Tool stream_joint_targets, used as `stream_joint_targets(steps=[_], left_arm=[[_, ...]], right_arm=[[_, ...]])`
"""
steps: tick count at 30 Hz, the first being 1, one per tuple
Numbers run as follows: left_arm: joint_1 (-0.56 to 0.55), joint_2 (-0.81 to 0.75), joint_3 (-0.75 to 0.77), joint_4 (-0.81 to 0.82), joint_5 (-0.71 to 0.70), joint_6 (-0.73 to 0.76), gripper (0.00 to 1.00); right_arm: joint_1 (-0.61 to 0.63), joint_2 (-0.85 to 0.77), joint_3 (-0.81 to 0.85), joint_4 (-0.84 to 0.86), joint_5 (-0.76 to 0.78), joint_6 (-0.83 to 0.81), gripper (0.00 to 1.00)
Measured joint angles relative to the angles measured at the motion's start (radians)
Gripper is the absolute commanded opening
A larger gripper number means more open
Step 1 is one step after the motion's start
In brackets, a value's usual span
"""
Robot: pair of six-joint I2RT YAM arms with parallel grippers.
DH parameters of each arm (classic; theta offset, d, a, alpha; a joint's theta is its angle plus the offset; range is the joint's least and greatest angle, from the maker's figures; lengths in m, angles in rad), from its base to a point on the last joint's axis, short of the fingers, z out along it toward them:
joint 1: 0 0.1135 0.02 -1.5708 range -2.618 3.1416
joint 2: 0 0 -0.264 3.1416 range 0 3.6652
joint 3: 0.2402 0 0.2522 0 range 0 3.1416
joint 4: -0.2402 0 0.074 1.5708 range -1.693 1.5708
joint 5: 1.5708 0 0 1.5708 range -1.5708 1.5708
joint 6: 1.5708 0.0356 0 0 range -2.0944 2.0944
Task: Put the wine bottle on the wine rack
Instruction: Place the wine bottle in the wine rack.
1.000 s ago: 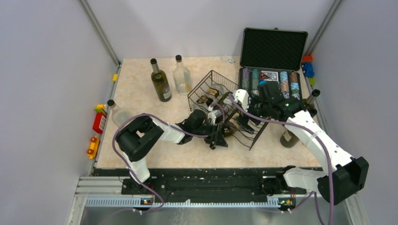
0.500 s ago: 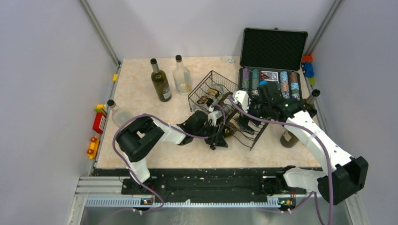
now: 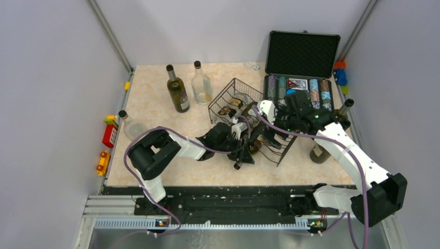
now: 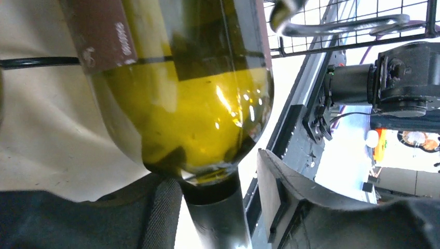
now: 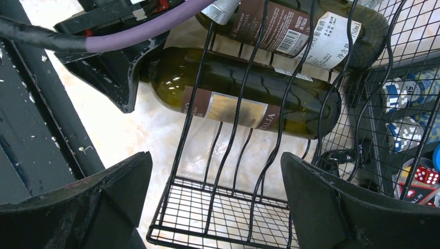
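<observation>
The left gripper (image 4: 220, 207) has just slackened off the wine bottle (image 4: 197, 109) neck, jaws part-open and seemingly clear. The bottle lies mid-frame in the wine rack (image 5: 223, 210) — effectively placed. The right gripper (image 5: 215, 176) gapes wide, empty.

Bottles (image 3: 177, 96): four upright, three lying; wine rack (image 3: 233, 91) one; case (image 3: 302, 54) one.
</observation>
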Motion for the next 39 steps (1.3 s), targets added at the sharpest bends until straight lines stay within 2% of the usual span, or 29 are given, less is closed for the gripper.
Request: stream_joint_targets(steps=[8, 22, 29, 36, 39], left_arm=[[-0.01, -0.017, 0.003, -0.021, 0.002, 0.013, 0.65], [-0.012, -0.07, -0.016, -0.094, -0.024, 0.093, 0.63], [-0.012, -0.139, -0.052, -0.121, -0.039, 0.133, 0.46], [0.0, -0.138, -0.064, -0.148, -0.077, 0.142, 0.07], [-0.003, -0.138, -0.068, -0.145, -0.08, 0.132, 0.05]], right_arm=[[0.0, 0.0, 0.0, -0.001, 0.004, 0.0, 0.97], [0.0, -0.02, -0.016, -0.001, 0.007, -0.001, 0.97], [0.0, -0.021, -0.026, 0.002, 0.006, -0.001, 0.97], [0.0, -0.021, -0.026, 0.002, 0.006, -0.001, 0.97], [0.0, -0.021, -0.026, 0.002, 0.006, -0.001, 0.97]])
